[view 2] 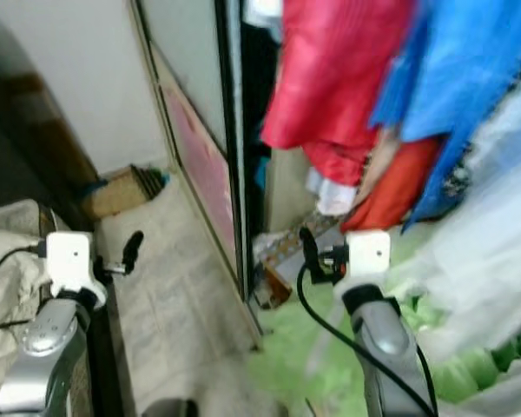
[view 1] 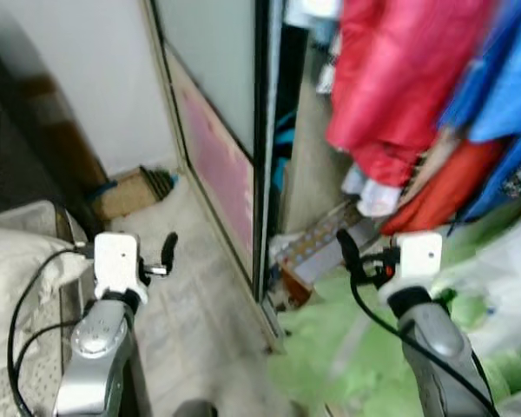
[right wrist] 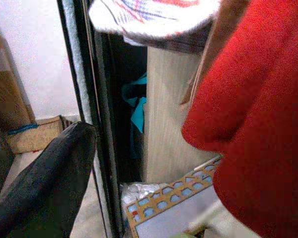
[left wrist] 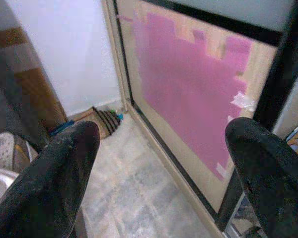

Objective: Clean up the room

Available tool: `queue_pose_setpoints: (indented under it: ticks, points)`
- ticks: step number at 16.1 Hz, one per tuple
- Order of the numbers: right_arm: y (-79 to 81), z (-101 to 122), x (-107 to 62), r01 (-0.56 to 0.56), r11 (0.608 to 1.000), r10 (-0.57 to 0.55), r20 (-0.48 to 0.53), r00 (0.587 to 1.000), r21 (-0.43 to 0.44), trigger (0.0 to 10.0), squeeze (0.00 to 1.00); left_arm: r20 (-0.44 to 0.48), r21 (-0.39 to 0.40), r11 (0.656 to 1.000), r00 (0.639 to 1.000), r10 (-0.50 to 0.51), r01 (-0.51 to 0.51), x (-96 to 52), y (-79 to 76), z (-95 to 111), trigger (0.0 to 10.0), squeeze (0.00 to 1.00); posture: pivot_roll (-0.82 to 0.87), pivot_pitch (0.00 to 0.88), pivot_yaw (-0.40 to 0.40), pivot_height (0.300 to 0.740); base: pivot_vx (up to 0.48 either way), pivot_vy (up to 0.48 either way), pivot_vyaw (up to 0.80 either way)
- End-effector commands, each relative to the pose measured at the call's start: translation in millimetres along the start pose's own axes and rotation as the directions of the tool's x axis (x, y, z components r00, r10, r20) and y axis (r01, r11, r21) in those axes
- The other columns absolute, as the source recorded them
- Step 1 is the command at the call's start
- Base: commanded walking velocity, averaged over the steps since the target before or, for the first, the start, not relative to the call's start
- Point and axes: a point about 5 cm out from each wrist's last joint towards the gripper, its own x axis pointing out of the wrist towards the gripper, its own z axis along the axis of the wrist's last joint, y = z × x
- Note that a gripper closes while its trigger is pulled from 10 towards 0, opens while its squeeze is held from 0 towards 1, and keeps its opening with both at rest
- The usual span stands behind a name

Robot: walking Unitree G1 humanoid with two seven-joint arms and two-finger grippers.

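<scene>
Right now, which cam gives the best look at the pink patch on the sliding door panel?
The left wrist view: the pink patch on the beige door panel sits large, sharp and face-on between the open left gripper fingers. Both head views show it foreshortened and blurred. The right wrist view catches the dark door frame edge-on.

**A bedroom corner by an open wardrobe**

This is a room in a home, at a wardrobe with a sliding door (view 1: 215, 130) whose lower panel is covered in pink film. Inside hang clothes: a red garment (view 1: 391, 78) and blue garments (view 1: 504, 78), packed close together. A patterned flat box (right wrist: 174, 203) lies on the wardrobe floor. A pale tiled floor (view 1: 191, 287) runs to a white wall (view 1: 78, 69), where a cardboard box (view 1: 126, 193) sits. Crumpled bedding (view 1: 13, 248) lies nearby.
</scene>
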Motion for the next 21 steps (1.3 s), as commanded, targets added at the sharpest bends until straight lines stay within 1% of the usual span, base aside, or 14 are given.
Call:
queue_pose_setpoints:
  ticks: [1, 3, 6, 7, 9, 10, 11, 12, 13, 14, 16, 18, 19, 21]
  points:
    - [4.6, -3, 1.1, -0.019, 1.0, 0.02, -0.016, 1.0, 0.02, 10.0, 0.0, -0.014, -0.008, 1.0, 1.0, -0.009, 0.009, 1.2, 1.1, 0, 10.0, 0.0, 0.0, 0.033, -0.023, 0.74, 0.0, 0.0, 0.0]
    - [4.2, -2, 0.7, -0.016, 1.0, 0.017, -0.016, 1.0, 0.023, 10.0, 0.0, -0.011, 0.004, 1.0, 1.0, -0.005, 0.005, 1.9, 1.9, 0, 10.0, 0.0, 0.0, 0.04, -0.032, 0.74, 0.0, 0.48, 0.0]
    - [4.6, -2, 1.9, -0.023, 0.999, 0.024, -0.019, 1.0, 0.023, 10.0, 0.0, -0.017, -0.002, 1.0, 1.0, 0.001, -0.001, -0.3, -0.3, -2, 10.0, 0.0, 0.0, 0.044, -0.041, 0.74, 0.0, 0.462, 0.0]
    - [4.9, -2, 2.5, -0.026, 0.999, 0.026, -0.019, 0.999, 0.024, 10.0, 0.0, -0.015, -0.01, 1.0, 1.0, 0.004, -0.004, -1.0, -0.8, -2, 10.0, 0.0, 0.0, 0.044, -0.041, 0.74, 0.0, 0.0, 0.0]
    - [5.4, -2, 3.3, -0.028, 0.999, 0.028, -0.019, 0.999, 0.025, 10.0, 0.0, 0.01, 0.022, 1.0, 1.0, -0.005, 0.005, -1.9, -2.3, 1, 10.0, 0.0, 0.0, 0.045, -0.046, 0.74, 0.0, 0.0, 0.0]
    - [5.4, -2, 3.5, -0.028, 0.999, 0.028, -0.018, 0.999, 0.026, 10.0, 0.0, 0.021, 0.044, 0.999, 1.0, 0.009, -0.01, -2.7, -2.4, 2, 10.0, 0.0, 0.0, 0.045, -0.046, 0.74, 0.0, 0.0, 0.0]
    - [5.3, -2, 3.6, -0.022, 0.999, 0.023, -0.02, 1.0, 0.033, 10.0, 0.0, -0.04, 0.219, 0.963, 0.985, 0.169, -0.156, -6.2, 3.9, -2, 10.0, 0.0, 0.0, 0.037, -0.041, 0.74, 0.0, 0.0, 0.0]
    - [5.5, -2, 3.4, -0.021, 0.999, 0.022, -0.021, 1.0, 0.034, 10.0, 0.0, -0.019, 0.096, 0.995, 0.999, 0.03, -0.028, -6.5, -1.1, -3, 10.0, 0.0, -0.01, 0.033, -0.038, 0.74, 0.0, 0.0, 0.0]
    - [6.1, -2, 3.3, -0.017, 0.999, 0.019, -0.022, 1.0, 0.049, 10.0, 0.0, -0.005, 0.032, 0.999, 1.0, 0.019, -0.019, -9.1, 0.1, -3, 10.0, 0.0, -0.01, 0.029, -0.034, 0.74, 0.0, 0.0, 0.72]
    - [7.3, 0, 4.3, -0.027, 0.999, 0.028, -0.018, 0.999, 0.044, 10.0, 0.0, -0.007, 0.051, 0.998, 0.999, 0.039, -0.038, -7.1, 1.4, -3, 10.0, 0.0, -0.01, 0.029, -0.034, 0.74, 0.0, 0.0, 0.8]
    - [10.2, 2, 6.0, -0.045, 0.998, 0.045, -0.013, 0.999, 0.043, 10.0, 0.0, 0.02, 0.073, 0.997, 0.999, 0.033, -0.035, -3.8, 1.0, 2, 10.0, 0.0, -0.01, 0.031, -0.036, 0.74, 0.0, 0.0, 0.8]
    - [9.0, -1, 4.4, -0.028, 0.999, 0.027, -0.046, 0.999, -0.031, 10.0, 0.0, 0.028, 0.093, 0.995, 0.999, 0.036, -0.039, -1.5, -1.2, 4, 10.0, 0.0, 0.0, 0.027, -0.039, 0.74, 0.0, 0.0, 0.8]
    - [-1.6, -5, -3.6, 0.076, 0.995, -0.082, -0.093, 0.992, -0.066, 10.0, 0.0, 0.04, 0.106, 0.994, 0.999, 0.013, -0.017, -1.4, -2.9, 5, 10.0, 0.0, 0.0, 0.024, -0.042, 0.74, 0.0, 0.0, 0.0]
    - [-14.7, -11, -16.5, 0.142, 0.987, -0.151, -0.15, 0.977, -0.069, 10.0, 0.0, 0.041, 0.114, 0.993, 0.999, 0.004, -0.009, -2.0, -4.0, 4, 10.0, 0.0, 0.0, 0.02, -0.044, 0.74, 0.0, 0.0, 0.0]
